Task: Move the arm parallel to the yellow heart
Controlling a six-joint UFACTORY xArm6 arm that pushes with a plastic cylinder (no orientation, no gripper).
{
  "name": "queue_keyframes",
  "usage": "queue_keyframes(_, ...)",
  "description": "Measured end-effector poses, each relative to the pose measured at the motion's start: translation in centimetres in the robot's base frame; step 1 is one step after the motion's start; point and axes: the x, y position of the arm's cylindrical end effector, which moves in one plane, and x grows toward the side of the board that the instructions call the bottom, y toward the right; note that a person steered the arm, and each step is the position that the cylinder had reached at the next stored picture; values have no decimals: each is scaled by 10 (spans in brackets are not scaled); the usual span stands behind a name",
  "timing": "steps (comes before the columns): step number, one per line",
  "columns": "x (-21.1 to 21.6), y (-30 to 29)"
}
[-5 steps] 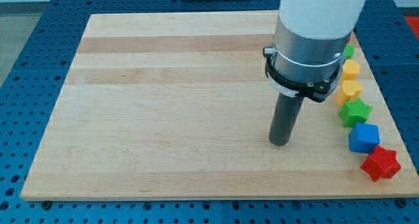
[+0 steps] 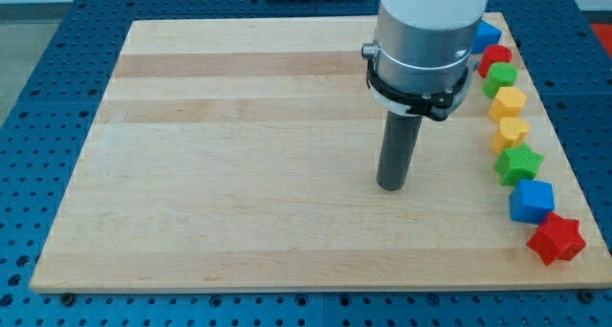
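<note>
The yellow heart (image 2: 513, 133) lies in a column of blocks along the board's right edge. My tip (image 2: 389, 186) rests on the wooden board, well to the left of that column and slightly lower in the view than the yellow heart. It touches no block. Above the heart sit a yellow hexagon-like block (image 2: 509, 101), a green block (image 2: 499, 78), a red block (image 2: 495, 57) and a blue block (image 2: 486, 32). Below it lie a green star (image 2: 519, 163), a blue cube (image 2: 532, 202) and a red star (image 2: 556, 239).
The wooden board (image 2: 239, 155) rests on a blue perforated table (image 2: 38, 98). The arm's wide grey and white body (image 2: 426, 40) hangs over the board's upper right and partly hides the area next to the top blocks.
My tip has moved left and slightly up the view, away from the block column. The red, green and blue top blocks now show beside the arm. No block has moved.
</note>
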Motion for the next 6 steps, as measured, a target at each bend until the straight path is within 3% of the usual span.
queue_keyframes(6, -42, 0)
